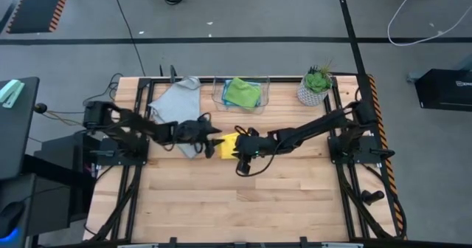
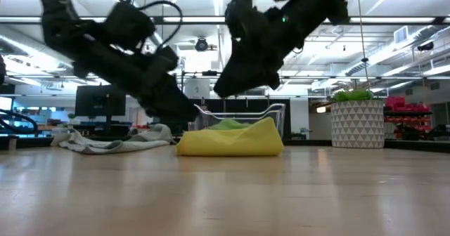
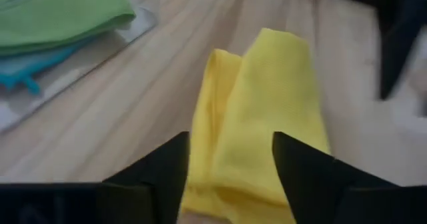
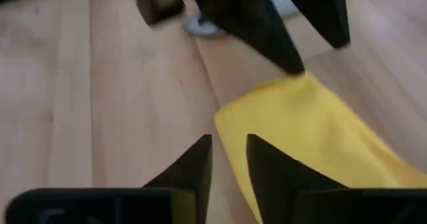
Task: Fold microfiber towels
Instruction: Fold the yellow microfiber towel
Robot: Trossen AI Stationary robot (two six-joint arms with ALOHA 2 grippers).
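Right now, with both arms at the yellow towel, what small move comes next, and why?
Probably close the left gripper on the towel. The yellow towel lies folded on the table; the left gripper stands open over it, nothing pinched, and the right gripper holds nothing.

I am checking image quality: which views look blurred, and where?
Right wrist view: the other arm's dark fingers are smeared, the folded yellow microfiber towel soft. Left wrist view: the green folded cloth is unfocused. Low view: near wooden tabletop soft.
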